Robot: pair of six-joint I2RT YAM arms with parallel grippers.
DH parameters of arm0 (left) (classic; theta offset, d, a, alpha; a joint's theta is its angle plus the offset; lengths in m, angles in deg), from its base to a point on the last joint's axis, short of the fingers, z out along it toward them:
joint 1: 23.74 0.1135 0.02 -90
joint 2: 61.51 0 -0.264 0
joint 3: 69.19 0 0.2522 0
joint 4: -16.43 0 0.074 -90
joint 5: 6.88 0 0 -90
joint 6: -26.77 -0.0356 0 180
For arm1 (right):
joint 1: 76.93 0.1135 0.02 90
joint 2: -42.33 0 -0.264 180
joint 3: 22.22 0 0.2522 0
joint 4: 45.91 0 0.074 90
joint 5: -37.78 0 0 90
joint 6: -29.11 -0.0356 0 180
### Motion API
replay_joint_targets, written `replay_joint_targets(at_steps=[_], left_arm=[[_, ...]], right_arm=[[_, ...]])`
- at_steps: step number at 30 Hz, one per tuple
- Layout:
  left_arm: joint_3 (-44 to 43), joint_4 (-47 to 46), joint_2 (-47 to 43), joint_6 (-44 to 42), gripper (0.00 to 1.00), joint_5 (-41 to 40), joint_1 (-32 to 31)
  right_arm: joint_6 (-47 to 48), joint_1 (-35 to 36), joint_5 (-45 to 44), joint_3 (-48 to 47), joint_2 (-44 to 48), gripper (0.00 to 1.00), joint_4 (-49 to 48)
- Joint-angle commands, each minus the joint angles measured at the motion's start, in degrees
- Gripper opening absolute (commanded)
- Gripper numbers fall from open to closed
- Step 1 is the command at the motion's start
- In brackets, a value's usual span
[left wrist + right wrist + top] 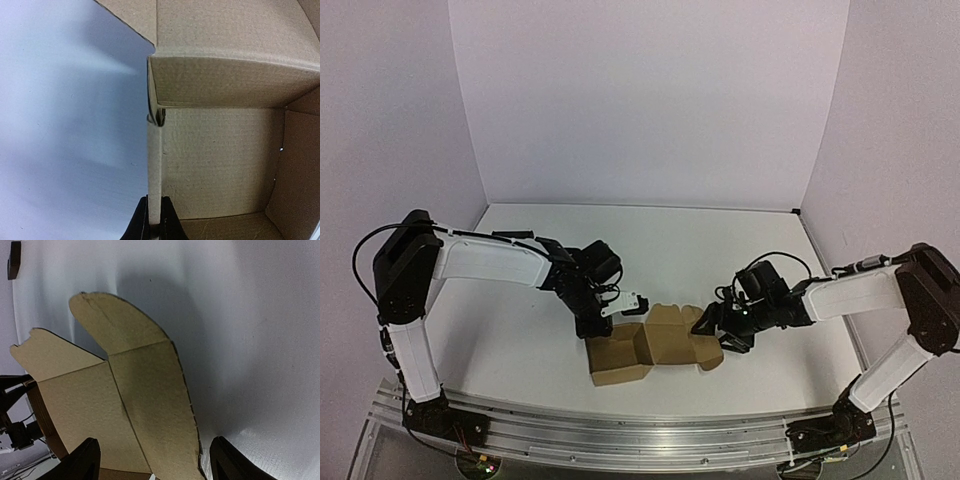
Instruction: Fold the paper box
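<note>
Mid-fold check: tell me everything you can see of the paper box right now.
The paper box is plain brown, faintly ribbed cardboard, partly folded. On its left part, walls stand around an open cavity. To the right, a creased panel ending in a rounded flap spreads outward. It sits on the white table between the arms. The left tool is pinched shut on the edge of one upright wall. The right tool is open, straddling the rounded flap without visibly gripping it.

Left arm [485, 260], right arm [850, 295]: white shells on long links, black blocky joints, black bases [445, 420]. Thin black cables [355, 265] looping off joints. Black tapered fingers [82, 462].
</note>
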Motion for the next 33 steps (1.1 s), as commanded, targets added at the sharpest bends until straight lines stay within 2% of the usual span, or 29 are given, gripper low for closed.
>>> replay_joint_targets(at_steps=[1, 4, 8, 11, 14, 19, 28, 33], left_arm=[[-0.60, 2.83, 2.31, -3.18, 0.00, -3.59, -0.37], [-0.75, 2.94, 2.81, -3.63, 0.00, -4.74, -1.06], [-1.43, 3.03, 3.13, -2.83, 0.00, -4.87, -1.48], [-1.83, 2.95, 2.88, -2.15, 0.00, -4.50, -1.48], [-1.65, 2.94, 2.56, -1.84, 0.00, -2.69, -1.48], [-1.82, 3.24, 3.20, 0.49, 0.00, -1.68, -1.48], [0.77, 0.97, 0.53, -0.30, 0.00, -0.90, -1.47], [1.84, 0.67, 0.10, 0.40, 0.00, 1.27, -1.48]], right_arm=[[3.74, -0.25, 7.01, -2.28, -3.02, 0.72, 0.92], [4.36, -0.25, 9.20, -3.16, -3.43, 0.62, 0.81], [2.76, 0.13, 12.00, -5.45, -2.62, 0.43, 0.38], [1.60, 2.41, 12.04, -7.75, -1.07, 0.26, 0.33], [0.40, 5.55, 10.50, -10.21, 0.05, 0.16, 0.33], [-1.37, 10.36, 7.56, -14.46, 0.49, 0.07, 0.42], [-1.76, 14.77, 2.49, -20.69, 2.29, 0.05, 0.61], [-1.88, 16.13, 2.79, -23.32, -0.96, 0.05, 0.63]])
